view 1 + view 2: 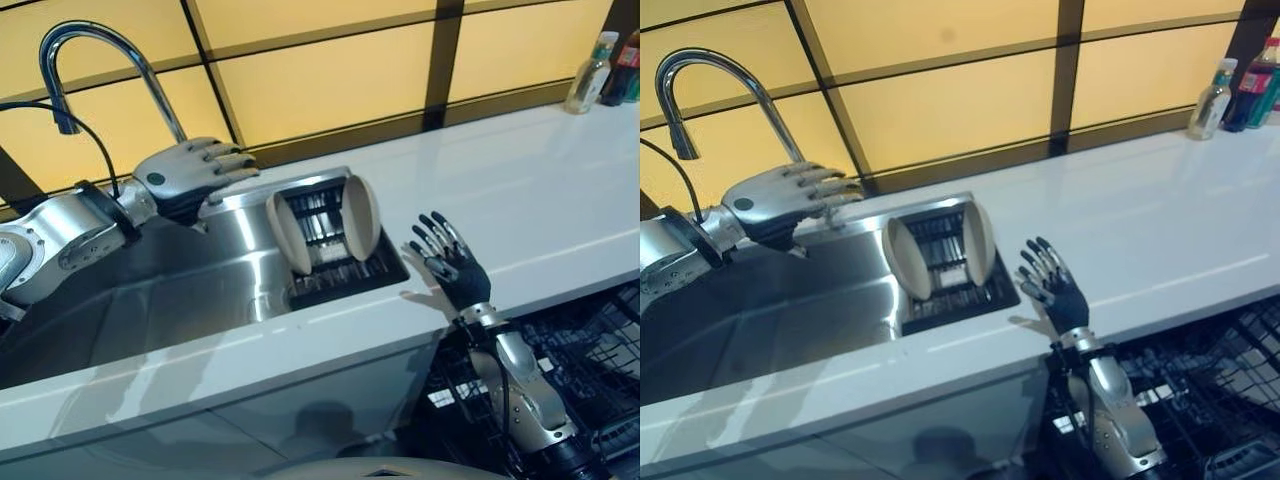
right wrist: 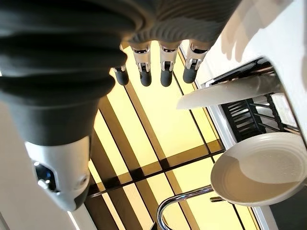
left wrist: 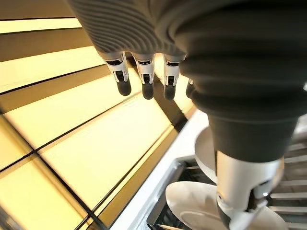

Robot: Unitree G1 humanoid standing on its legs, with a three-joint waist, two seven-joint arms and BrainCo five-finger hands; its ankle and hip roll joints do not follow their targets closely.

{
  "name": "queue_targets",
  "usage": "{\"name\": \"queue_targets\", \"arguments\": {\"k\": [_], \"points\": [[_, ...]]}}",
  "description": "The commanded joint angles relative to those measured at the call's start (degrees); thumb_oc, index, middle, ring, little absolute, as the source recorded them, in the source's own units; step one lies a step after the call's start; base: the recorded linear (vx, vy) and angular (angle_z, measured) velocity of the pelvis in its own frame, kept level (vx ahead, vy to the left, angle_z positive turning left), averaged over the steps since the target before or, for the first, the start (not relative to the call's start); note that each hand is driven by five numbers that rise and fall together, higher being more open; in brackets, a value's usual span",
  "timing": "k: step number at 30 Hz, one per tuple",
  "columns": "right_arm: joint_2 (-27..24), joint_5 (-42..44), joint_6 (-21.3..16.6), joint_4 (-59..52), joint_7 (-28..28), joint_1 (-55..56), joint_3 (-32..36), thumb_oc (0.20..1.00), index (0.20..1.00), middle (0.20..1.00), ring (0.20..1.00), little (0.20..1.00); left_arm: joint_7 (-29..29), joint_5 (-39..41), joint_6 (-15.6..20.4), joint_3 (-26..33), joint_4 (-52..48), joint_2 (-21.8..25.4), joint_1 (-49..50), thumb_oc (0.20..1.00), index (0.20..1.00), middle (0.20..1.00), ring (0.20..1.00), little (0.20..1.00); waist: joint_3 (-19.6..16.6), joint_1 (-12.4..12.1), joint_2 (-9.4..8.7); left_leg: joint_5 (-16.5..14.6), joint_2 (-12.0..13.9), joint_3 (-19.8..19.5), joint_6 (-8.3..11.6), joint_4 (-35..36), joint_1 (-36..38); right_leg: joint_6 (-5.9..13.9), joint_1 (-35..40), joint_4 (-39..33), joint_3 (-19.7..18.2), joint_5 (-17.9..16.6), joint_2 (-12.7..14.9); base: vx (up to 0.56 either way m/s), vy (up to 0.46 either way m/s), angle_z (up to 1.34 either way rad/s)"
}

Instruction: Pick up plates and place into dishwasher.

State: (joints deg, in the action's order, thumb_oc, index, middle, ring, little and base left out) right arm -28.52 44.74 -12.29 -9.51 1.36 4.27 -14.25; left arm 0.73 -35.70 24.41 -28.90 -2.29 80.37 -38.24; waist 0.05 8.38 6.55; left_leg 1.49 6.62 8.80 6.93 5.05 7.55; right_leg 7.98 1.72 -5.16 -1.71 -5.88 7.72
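Two cream plates stand on edge in a dark rack (image 1: 330, 262) at the sink's right end: a left plate (image 1: 288, 234) and a right plate (image 1: 361, 216). Both plates appear again as the left plate (image 2: 261, 169) and the right plate (image 2: 225, 93) in the right wrist view. My left hand (image 1: 185, 170) hovers open above the sink's back edge, left of the plates, holding nothing. My right hand (image 1: 452, 262) is raised open over the white counter, just right of the rack, fingers spread and empty. The dishwasher rack (image 1: 590, 350) shows below the counter at right.
A chrome tap (image 1: 95, 60) arches over the steel sink (image 1: 150, 290) behind my left arm. Several bottles (image 1: 605, 70) stand at the counter's far right corner. The white counter (image 1: 540, 190) stretches right of the sink.
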Motion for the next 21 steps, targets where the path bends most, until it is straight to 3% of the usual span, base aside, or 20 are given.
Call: {"name": "queue_targets", "arguments": {"k": [1, 9, 15, 21], "points": [[-2.1, 1.5, -4.8, -1.9, -0.4, -3.9, -1.4, 1.0, 1.0, 1.0, 1.0, 1.0, -2.1, 1.2, 1.4, -3.2, 1.7, 4.6, -8.7, 1.0, 1.0, 1.0, 1.0, 1.0, 0.2, 1.2, -1.27, -1.4, -1.3, 1.0, -3.18, -2.0, -4.2, 2.16, -0.9, 4.6, 2.8, 5.4, 0.2, 0.04, -0.017, -0.01], [-3.3, 2.9, -5.3, -1.9, -0.7, -2.6, -0.2, 1.0, 1.0, 1.0, 1.0, 1.0, -0.3, 1.0, 4.7, -7.3, 5.2, 5.7, -7.7, 1.0, 1.0, 1.0, 1.0, 1.0, 0.2, 2.1, -1.54, -1.5, -1.3, 1.8, -3.45, -1.5, -3.5, 2.47, -0.9, 4.2, 1.7, 4.8, -0.2, 0.05, -0.011, -0.06], [-4.2, 3.4, -5.2, -1.9, -1.2, -2.2, -0.1, 1.0, 1.0, 1.0, 1.0, 1.0, -5.7, -7.6, 6.2, -9.7, 8.6, 6.1, -5.4, 1.0, 1.0, 1.0, 1.0, 1.0, 0.4, 2.9, -1.6, -1.6, -1.5, 2.3, -3.76, -1.3, -3.1, 2.59, -1.0, 3.8, 0.8, 4.3, -0.4, 0.04, -0.003, -0.04], [-4.5, 3.7, -5.3, -2.3, -2.2, -1.6, 0.4, 1.0, 1.0, 1.0, 1.0, 1.0, -7.1, -9.6, 7.3, -11.3, 11.0, 5.1, -4.5, 1.0, 1.0, 1.0, 1.0, 1.0, 0.6, 3.6, -1.72, -1.8, -1.7, 2.7, -4.11, -1.1, -2.8, 2.68, -1.2, 3.8, 0.3, 4.1, -0.6, 0.04, -0.011, -0.08]]}}
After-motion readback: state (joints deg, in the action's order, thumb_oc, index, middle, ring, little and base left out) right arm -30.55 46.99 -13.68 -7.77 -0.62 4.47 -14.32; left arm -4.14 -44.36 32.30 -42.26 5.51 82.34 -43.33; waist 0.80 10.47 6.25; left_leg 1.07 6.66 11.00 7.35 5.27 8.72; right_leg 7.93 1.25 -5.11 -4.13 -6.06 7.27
